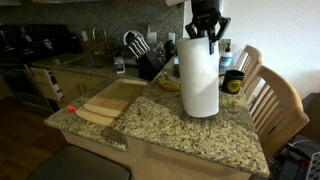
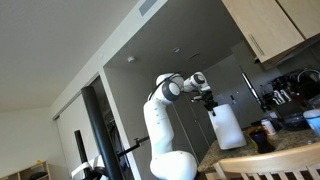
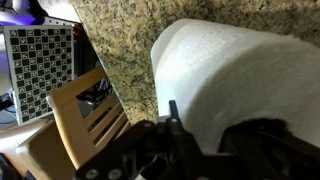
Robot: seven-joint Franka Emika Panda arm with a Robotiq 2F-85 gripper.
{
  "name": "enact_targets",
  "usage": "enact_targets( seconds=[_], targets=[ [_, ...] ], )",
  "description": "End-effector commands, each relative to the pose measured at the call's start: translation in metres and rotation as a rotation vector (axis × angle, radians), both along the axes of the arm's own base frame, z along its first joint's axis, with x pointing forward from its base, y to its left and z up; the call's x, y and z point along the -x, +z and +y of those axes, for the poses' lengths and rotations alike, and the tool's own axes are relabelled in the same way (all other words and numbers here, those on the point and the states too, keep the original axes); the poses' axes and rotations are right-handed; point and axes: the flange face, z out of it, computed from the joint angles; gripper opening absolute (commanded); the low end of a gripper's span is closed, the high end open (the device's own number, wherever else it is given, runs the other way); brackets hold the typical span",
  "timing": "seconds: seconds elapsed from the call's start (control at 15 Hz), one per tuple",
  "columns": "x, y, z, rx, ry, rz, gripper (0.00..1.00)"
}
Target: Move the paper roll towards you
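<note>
The paper roll (image 1: 200,78) is a tall white cylinder standing upright on the granite counter (image 1: 170,125). It also shows in an exterior view (image 2: 227,130), and it fills much of the right side of the wrist view (image 3: 235,65). My gripper (image 1: 210,44) comes straight down onto the roll's top. Its fingers straddle the roll's upper rim and look closed on the paper. In the wrist view one dark finger lies against the roll's side, at the gripper (image 3: 215,125). The arm and gripper (image 2: 209,100) show above the roll in the exterior view.
A knife block (image 1: 150,62) and a yellow object (image 1: 168,85) stand beside the roll, and a yellow-and-black item (image 1: 233,82) lies behind it. A wooden cutting board (image 1: 105,103) lies near the counter's corner. Wooden chairs (image 1: 272,100) stand at the counter's side.
</note>
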Motion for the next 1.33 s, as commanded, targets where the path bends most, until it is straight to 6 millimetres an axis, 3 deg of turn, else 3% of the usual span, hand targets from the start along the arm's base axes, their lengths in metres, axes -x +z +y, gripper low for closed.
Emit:
enact_targets(
  seconds=[0.0, 0.33, 0.4, 0.47, 0.53, 1.0, 1.13, 1.27],
  targets=[
    [0.016, -0.001, 0.002, -0.013, 0.011, -0.032, 0.07],
    [0.030, -0.004, 0.003, -0.023, 0.020, -0.104, 0.07],
    [0.033, -0.004, 0.003, -0.023, 0.022, -0.126, 0.13],
    [0.036, -0.004, 0.003, -0.026, 0.027, -0.142, 0.53],
    [0.038, -0.004, 0.003, -0.026, 0.038, -0.158, 0.54],
    [0.052, 0.011, 0.004, -0.028, 0.072, -0.230, 0.99],
    [0.054, 0.019, 0.007, -0.039, 0.079, -0.206, 1.00],
    [0.058, 0.043, 0.011, -0.026, 0.073, -0.222, 1.00]
  ],
)
